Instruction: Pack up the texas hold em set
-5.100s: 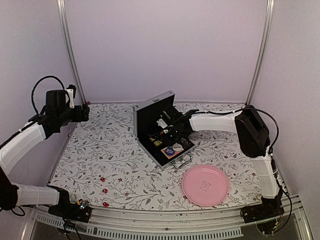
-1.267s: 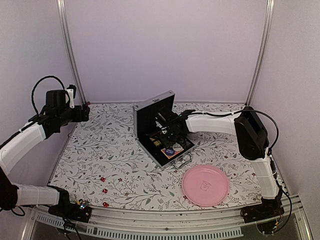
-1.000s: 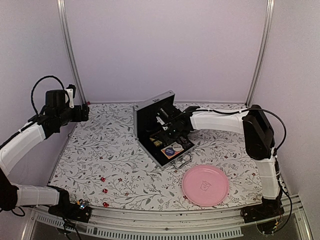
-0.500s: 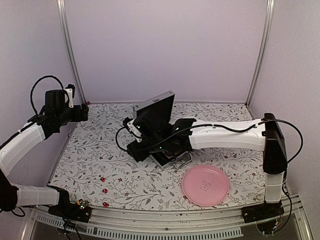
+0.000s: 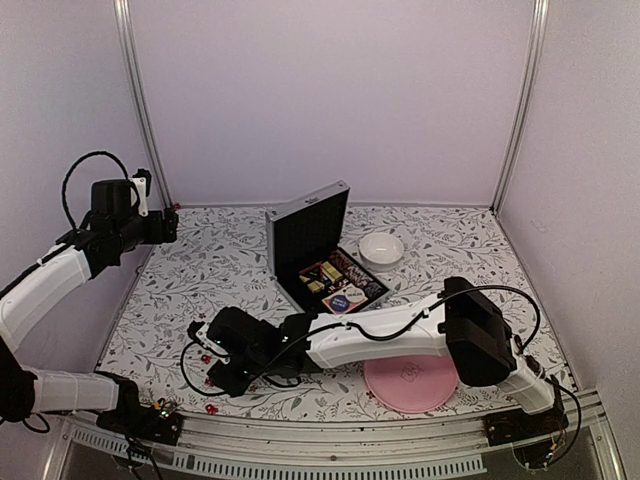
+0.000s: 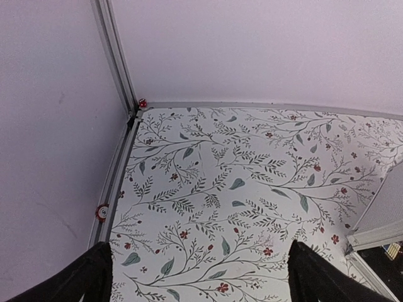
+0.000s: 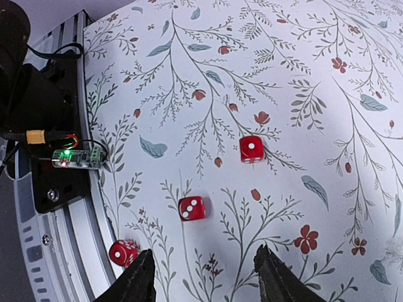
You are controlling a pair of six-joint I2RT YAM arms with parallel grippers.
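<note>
Right hand [image 7: 204,264], open and empty, hovers over the lower-centre red die [image 7: 191,207]; line up squarely above it before closing.

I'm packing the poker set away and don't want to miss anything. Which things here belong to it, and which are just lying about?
Belongs to the set: silver case, open; cards and chips inside it; three loose red dice.
Just lying about: pink plate; white bowl.

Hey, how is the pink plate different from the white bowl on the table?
The plate is pink, flat and wide; the bowl is white, deeper and smaller across. The plate lies near the front edge, partly under the right arm; the bowl sits farther back beside the open case, in full view. Both are round.
</note>
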